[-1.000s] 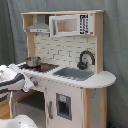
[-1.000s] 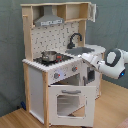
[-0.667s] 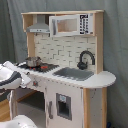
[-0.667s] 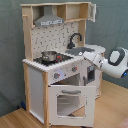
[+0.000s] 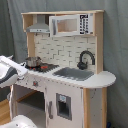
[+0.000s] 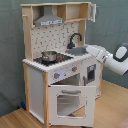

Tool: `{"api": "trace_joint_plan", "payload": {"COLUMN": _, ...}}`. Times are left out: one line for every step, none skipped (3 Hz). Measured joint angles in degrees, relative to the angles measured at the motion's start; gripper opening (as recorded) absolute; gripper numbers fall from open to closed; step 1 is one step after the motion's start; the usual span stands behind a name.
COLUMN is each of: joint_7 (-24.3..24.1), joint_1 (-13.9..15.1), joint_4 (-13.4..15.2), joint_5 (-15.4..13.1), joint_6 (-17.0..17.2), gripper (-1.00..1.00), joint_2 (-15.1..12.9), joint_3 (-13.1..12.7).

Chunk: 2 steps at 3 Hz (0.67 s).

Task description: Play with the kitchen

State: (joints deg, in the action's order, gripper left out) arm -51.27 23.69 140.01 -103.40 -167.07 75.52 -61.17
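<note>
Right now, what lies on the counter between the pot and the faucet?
In the first exterior view, the dark stove top and then the grey sink lie between the pot and the faucet. Nothing else stands on that stretch.

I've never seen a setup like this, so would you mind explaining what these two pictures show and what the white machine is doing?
Both pictures show one moment, taken by two cameras standing off the robot on different sides. The tall wooden thing is a child's toy kitchen. The white jointed machine is a robot arm; it enters from the second exterior view's right and from the first exterior view's left, reaching toward the counter. On the counter are a small pot on the stove, a sink and a black faucet. Above hang a grey hood and a microwave. The oven door hangs open. Nothing visibly is held; the gripper itself cannot be made out.
</note>
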Motion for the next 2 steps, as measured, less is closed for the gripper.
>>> {"api": "trace_joint_plan", "payload": {"joint_7": 4.4, "joint_1": -0.5, "joint_4": -1.4, "joint_5": 1.0, "joint_6": 0.0, "gripper": 1.00, "joint_2": 2.8, "joint_3": 3.9}}
{"api": "trace_joint_plan", "payload": {"joint_7": 7.8, "joint_1": -0.5, "joint_4": -3.2, "joint_5": 4.3, "joint_6": 0.8, "gripper": 1.00, "joint_2": 5.4, "joint_3": 7.0}}
